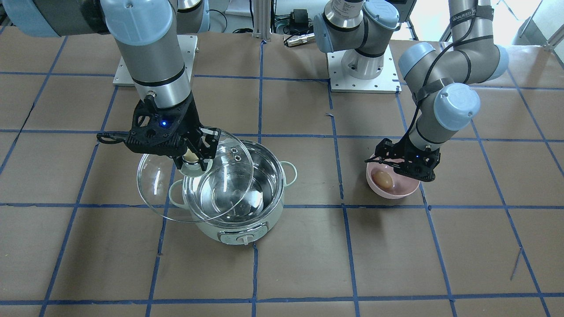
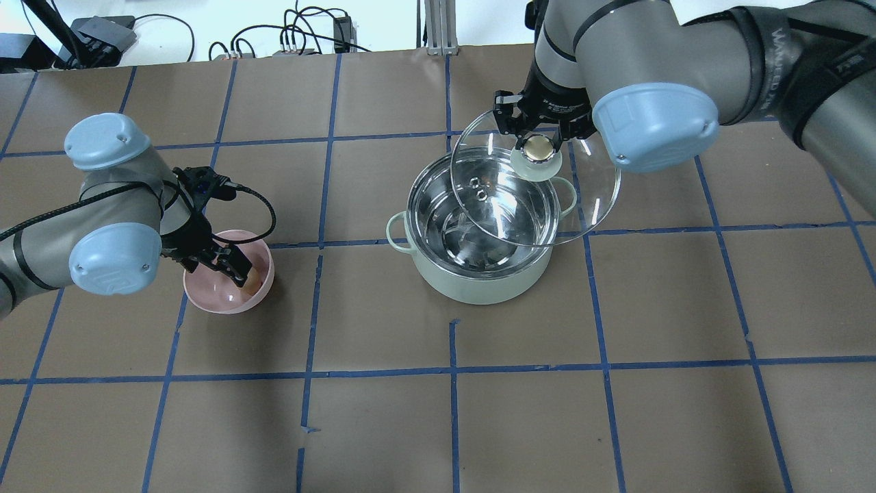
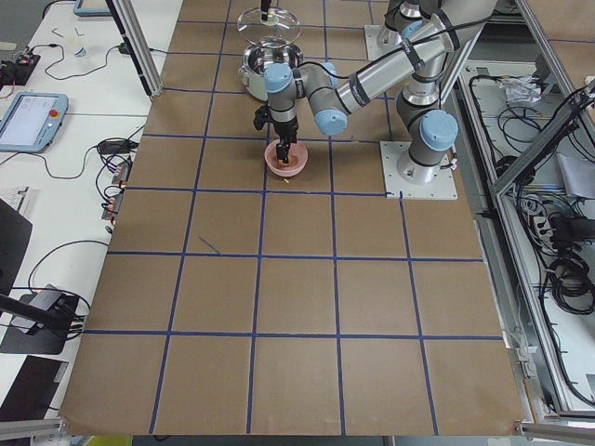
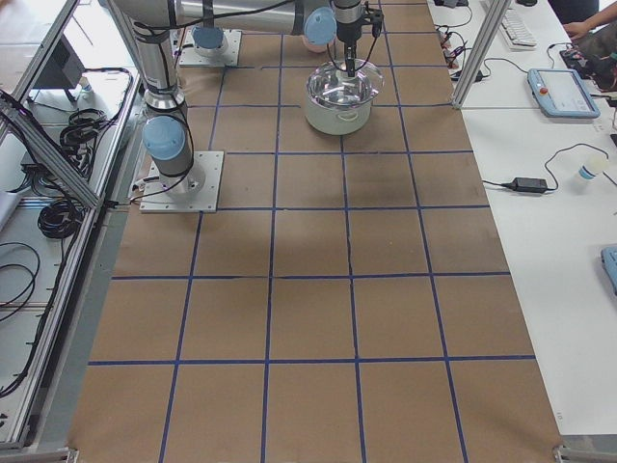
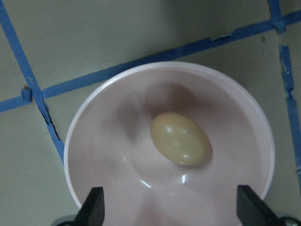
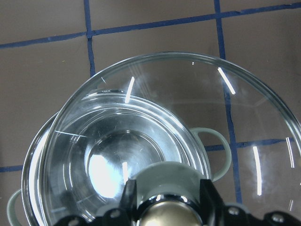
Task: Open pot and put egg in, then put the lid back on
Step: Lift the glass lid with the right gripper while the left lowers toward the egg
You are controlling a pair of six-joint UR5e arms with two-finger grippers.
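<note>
The right gripper [image 2: 538, 146] is clamping the lid [image 2: 547, 205] partly over the pot [image 2: 479, 287]; the left gripper [image 5: 171, 208] is hovering, fingers apart, over the egg [image 5: 180, 138].

Surface: flat table covered in brown paper [image 2: 657, 301], divided into squares by a grid of blue tape lines [image 2: 452, 373].
Item 1: round pale mint-green electric cooking pot with shiny steel inside [image 2: 479, 284], upright on the paper, standing over a tape crossing, control dial facing away from the robot.
Item 2: small round pink bowl [image 2: 205, 300], upright, just beside another tape crossing, well apart from the pot, on the robot's left.
Fixtures: two white square metal mounting plates [image 1: 387, 86] [image 1: 187, 53] at the robot's edge, flat on the surface.
</note>
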